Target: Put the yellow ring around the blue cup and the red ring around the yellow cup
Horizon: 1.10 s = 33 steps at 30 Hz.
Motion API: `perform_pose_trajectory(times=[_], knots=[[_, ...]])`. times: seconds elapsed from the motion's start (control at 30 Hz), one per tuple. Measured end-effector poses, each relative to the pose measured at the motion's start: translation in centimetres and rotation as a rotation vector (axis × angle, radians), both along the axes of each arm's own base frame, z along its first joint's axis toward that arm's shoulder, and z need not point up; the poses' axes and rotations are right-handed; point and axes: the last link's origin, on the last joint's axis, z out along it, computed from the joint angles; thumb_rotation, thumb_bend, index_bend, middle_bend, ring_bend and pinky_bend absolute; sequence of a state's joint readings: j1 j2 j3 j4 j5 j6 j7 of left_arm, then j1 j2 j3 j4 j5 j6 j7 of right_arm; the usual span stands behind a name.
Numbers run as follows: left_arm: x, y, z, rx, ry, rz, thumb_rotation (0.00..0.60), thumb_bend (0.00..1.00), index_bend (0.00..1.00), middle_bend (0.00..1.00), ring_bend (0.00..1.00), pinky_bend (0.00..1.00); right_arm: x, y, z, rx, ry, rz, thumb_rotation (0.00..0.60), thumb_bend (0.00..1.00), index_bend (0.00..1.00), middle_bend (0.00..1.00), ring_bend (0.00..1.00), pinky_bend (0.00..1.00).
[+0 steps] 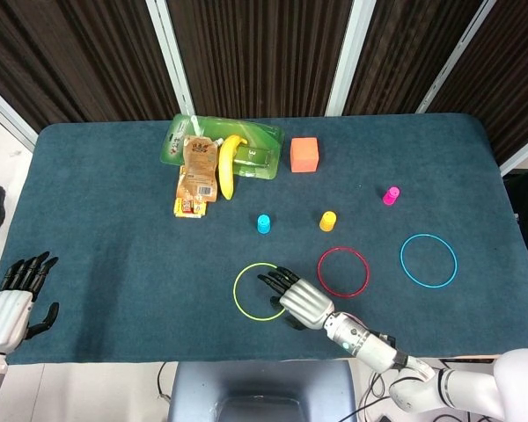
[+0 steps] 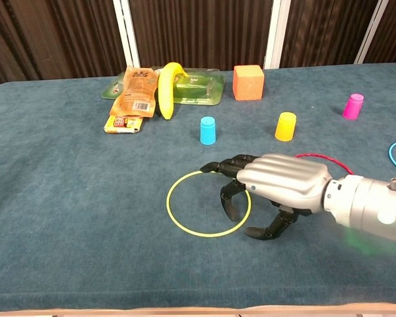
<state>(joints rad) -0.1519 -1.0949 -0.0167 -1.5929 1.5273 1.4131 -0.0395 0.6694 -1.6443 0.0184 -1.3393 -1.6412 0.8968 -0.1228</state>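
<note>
The yellow ring (image 1: 255, 265) (image 2: 191, 232) lies flat near the table's front, below the blue cup (image 1: 264, 223) (image 2: 208, 130). My right hand (image 1: 297, 300) (image 2: 270, 185) hovers over the ring's right edge, fingers spread and curved down, holding nothing. The red ring (image 1: 342, 272) (image 2: 323, 160) lies just right of that hand, below the yellow cup (image 1: 328, 220) (image 2: 286, 126); the hand hides most of it in the chest view. My left hand (image 1: 13, 299) hovers open over the table's front left corner, seen only in the head view.
A pink cup (image 1: 391, 195) (image 2: 353, 105) and a light-blue ring (image 1: 428, 260) sit at the right. An orange cube (image 1: 304, 155) (image 2: 248, 82), a banana (image 1: 228, 164), a snack pouch (image 1: 196, 173) and a green tray (image 1: 257, 143) line the back.
</note>
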Motion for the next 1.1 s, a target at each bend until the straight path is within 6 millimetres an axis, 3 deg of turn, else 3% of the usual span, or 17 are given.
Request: perform_pose_trajectory(times=[1.1], knots=[[0.3,0.3,-0.2,-0.007,0.001,0.003,0.600,0.45,0.00,0.00,0.00,0.00,0.0,-0.5,-1.5,0.011,0.019,-0.010,0.600,0.48,0.66,0.00,0.00,0.00]])
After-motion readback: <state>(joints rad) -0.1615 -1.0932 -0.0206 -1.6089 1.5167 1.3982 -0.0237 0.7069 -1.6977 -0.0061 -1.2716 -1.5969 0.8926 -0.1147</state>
